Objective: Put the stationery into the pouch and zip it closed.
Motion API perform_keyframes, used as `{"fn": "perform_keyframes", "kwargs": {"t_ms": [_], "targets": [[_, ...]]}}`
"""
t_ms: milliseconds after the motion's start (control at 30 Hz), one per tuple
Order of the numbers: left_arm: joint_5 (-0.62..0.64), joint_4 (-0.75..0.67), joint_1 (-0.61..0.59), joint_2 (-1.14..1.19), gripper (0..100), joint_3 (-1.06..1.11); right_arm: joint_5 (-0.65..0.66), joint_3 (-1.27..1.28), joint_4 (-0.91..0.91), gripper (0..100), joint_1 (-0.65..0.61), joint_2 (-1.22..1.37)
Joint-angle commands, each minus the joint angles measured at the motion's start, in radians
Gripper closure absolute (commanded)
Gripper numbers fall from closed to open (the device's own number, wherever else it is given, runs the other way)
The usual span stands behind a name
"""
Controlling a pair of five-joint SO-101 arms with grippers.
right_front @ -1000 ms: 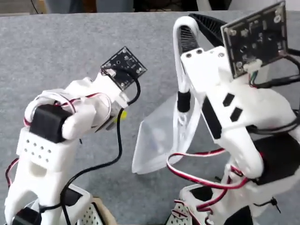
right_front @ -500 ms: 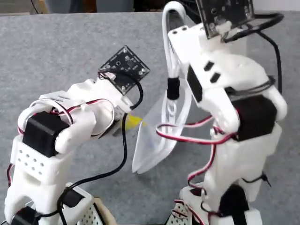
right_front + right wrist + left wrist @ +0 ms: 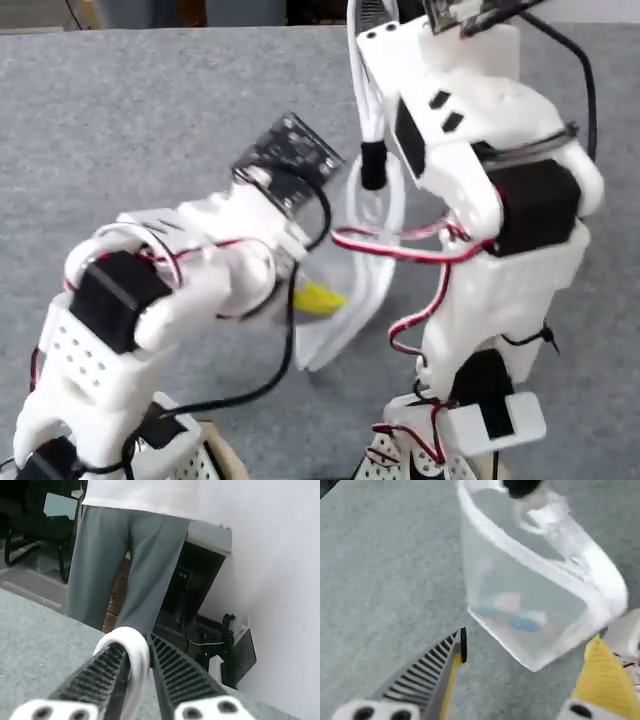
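The right gripper (image 3: 134, 647) was clamped on the white strap (image 3: 131, 656) of the pouch (image 3: 328, 338) and held it lifted. The clear pouch hung between the two arms, with its lower end near the grey table (image 3: 120, 120). The left gripper (image 3: 529, 642) stood with its jaws apart just beside the pouch, holding nothing. Inside the pouch lay a blue thing (image 3: 520, 624), perhaps a pen.

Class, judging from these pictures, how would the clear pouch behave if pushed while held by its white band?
Probably floppy: the pouch droops from its white band, pinched by the right gripper. Likely light and apt to swing if nudged; the blue item inside may slide.
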Motion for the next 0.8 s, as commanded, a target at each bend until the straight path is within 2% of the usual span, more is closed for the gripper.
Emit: {"fn": "perform_keyframes", "kwargs": {"t_ms": [0,100,333,467,700,767], "targets": [[0.031,-0.017,0.104,-0.012,63,-0.042,-0.009,-0.062,0.026,98.5,0.012,0.002],[0.084,-0.048,0.125,-0.012,63,-0.044,-0.009,-0.068,0.04,98.5,0.012,0.001],[0.1,-0.044,0.13,-0.092,63,-0.124,-0.014,-0.061,0.035,98.5,0.044,0.01],[0.206,-0.044,0.159,-0.1,62,-0.125,-0.014,-0.061,0.035,98.5,0.044,0.01],[0.187,-0.051,0.162,-0.101,63,-0.105,-0.02,-0.137,0.137,98.5,0.04,-0.03],[0.187,-0.052,0.162,-0.103,63,-0.081,-0.078,-0.159,0.181,98.5,0.04,-0.045]]}}
